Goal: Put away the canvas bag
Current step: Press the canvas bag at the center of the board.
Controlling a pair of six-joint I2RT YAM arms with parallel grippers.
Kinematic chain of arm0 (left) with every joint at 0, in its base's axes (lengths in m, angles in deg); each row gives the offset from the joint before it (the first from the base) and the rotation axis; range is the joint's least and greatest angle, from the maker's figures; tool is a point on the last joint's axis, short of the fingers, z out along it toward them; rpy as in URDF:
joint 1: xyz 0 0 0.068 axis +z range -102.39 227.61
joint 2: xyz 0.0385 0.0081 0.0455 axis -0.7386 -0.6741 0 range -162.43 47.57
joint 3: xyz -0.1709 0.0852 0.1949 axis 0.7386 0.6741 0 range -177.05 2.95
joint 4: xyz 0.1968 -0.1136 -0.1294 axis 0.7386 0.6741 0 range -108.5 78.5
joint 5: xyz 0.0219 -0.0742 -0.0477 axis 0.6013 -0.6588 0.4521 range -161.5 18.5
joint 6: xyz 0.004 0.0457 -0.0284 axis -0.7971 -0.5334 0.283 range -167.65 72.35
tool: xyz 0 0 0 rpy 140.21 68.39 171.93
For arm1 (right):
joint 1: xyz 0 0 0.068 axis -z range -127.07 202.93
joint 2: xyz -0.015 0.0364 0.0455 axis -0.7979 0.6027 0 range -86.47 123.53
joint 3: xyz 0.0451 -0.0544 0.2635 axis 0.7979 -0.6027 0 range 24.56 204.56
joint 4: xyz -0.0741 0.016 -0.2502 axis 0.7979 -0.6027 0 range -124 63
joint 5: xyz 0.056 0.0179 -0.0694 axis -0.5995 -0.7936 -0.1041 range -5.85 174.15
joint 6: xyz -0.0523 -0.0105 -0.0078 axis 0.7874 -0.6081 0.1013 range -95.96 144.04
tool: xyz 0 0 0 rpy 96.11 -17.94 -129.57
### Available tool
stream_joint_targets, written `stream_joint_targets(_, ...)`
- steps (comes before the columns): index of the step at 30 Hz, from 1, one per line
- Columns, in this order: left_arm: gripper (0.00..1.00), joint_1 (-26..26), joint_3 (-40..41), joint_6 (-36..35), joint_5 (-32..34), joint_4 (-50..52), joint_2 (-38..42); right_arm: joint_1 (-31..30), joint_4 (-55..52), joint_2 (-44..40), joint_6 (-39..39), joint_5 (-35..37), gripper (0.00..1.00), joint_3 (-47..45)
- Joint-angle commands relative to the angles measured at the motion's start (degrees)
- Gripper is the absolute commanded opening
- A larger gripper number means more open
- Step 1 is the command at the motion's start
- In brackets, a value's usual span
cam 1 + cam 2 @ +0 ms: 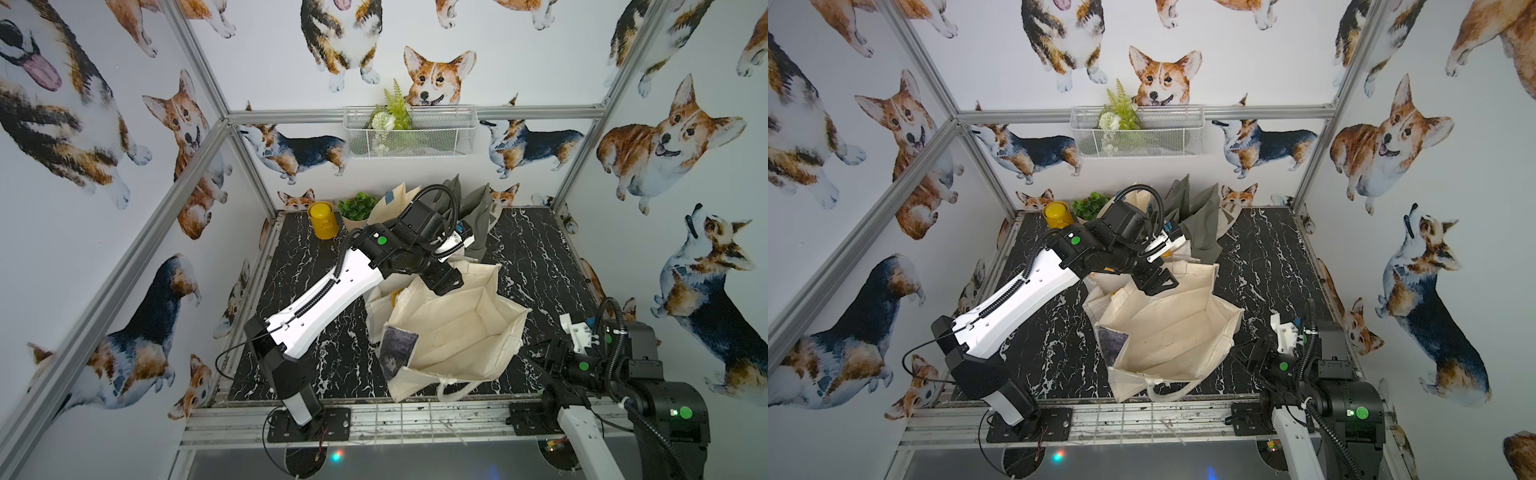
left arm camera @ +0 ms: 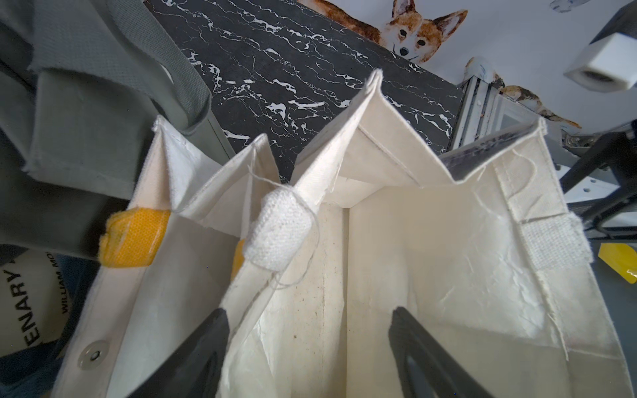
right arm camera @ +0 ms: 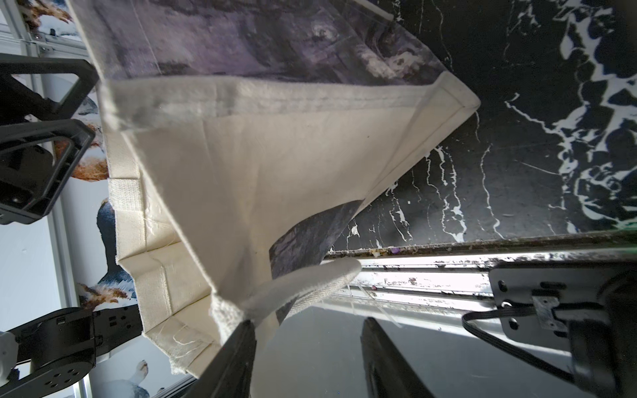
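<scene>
At the far left of the table (image 1: 540, 249) I see a yellow canister (image 1: 321, 219) and a small green plant (image 1: 357, 205), neither of them involved. Next along, my left arm reaches in over the middle, and the left gripper (image 1: 445, 286) hangs at the far rim of the canvas bag (image 1: 453, 332). In the left wrist view its fingers (image 2: 206, 344) are spread wide. The rim by the handle stub (image 2: 279, 234) runs down between them, and nothing is pinched yet.

The bag itself stands in the middle of the table with its mouth gaping. Its far left side is against a second cream bag (image 1: 378, 301), and its handle loop (image 1: 455, 390) trails over the near edge. Behind it, against the back wall, grey bags (image 1: 473, 216) and a printed cream bag (image 1: 395, 199) stand together, and I take that to be the storage spot.

On the right, the right gripper (image 1: 542, 353) sits just beside the bag's near right corner. In the right wrist view its jaws are apart and the handle strap (image 3: 303, 286) touches one finger (image 3: 241, 344), but it isn't clamped.

As I judge it, little is done. The bag is neither flattened nor moved back, and neither side has a grip. Gripping, collapsing and carrying it are all left to do.
</scene>
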Motion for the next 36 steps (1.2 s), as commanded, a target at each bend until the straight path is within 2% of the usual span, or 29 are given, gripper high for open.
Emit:
stream_joint_targets(1,0.77,0.17,0.51,0.06,-2.35,-2.60,1.04,-0.01,6.18,-0.28,-2.17,-2.29,0.49,-1.60)
stream_joint_targets(10,0.80,2.48,0.23,-1.80,-3.81,-3.14,1.31,-0.04,16.14,-1.46,-5.32,-6.11,0.40,-6.39)
stream_joint_targets(19,0.77,4.27,-1.26,-2.95,-14.63,-1.42,-3.88,-0.08,20.40,-1.11,-5.52,-7.03,0.30,-8.78)
stream_joint_targets(22,0.71,4.30,-2.70,-2.95,-17.12,0.20,-5.86,-0.32,21.69,-0.38,-5.35,-7.02,0.27,-8.89)
stream_joint_targets(26,0.47,4.04,-3.19,-3.32,-19.67,1.72,-6.62,-1.25,24.70,0.92,-5.83,-6.30,0.23,-8.90)
stream_joint_targets(29,0.33,3.55,-2.25,-3.35,-20.00,2.31,-5.70,-3.06,27.67,1.76,-7.17,-5.38,0.21,-9.06)
stream_joint_targets(32,0.20,2.43,-0.50,-3.07,-19.92,2.49,-4.50,-7.45,31.83,2.93,-9.47,-1.77,0.18,-9.79)
stream_joint_targets(34,0.15,1.80,0.44,-2.70,-19.45,2.58,-3.93,-10.17,33.80,3.62,-10.64,0.54,0.18,-10.43)
stream_joint_targets(36,0.12,1.29,1.51,-2.30,-18.59,2.43,-3.22,-13.60,34.39,4.60,-11.14,4.05,0.13,-10.61)
